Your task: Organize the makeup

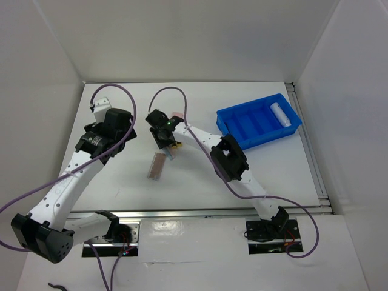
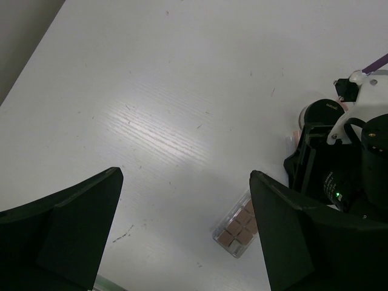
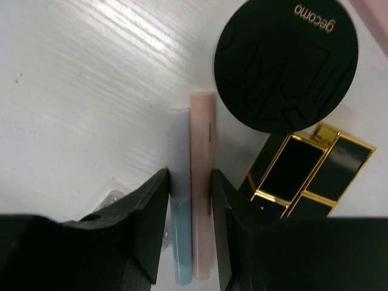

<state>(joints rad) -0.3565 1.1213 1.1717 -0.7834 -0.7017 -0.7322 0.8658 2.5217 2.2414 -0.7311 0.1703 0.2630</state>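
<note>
- Your right fingers (image 3: 142,224) are narrowed onto the two thin pencils (image 3: 202,151), one pale blue and one pink, lying side by side. A finger sits against each outer side with no gap showing, so I read this as a grip on both. The pencils lie flat on the tabletop (image 3: 73,91).
- Just beyond the right fingers' tips and to their right sits the round black compact (image 3: 285,60). The black-and-gold palette (image 3: 303,170) lies close beside the right-hand finger.
- Your left fingers (image 2: 73,230) are spread wide, hold nothing and hover above bare tabletop. The brownish-pink palette (image 2: 236,230) lies between them, nearer the right one.
- The step in hand looks like picking up the pencils. The blue tray (image 1: 254,124) is well off to the right fingers' right, with only the white tube (image 1: 279,113) visible in it.
- Next, lift straight up so you don't knock the compact or the palette. Check that both pencils rise together, then carry them to a free tray compartment.
</note>
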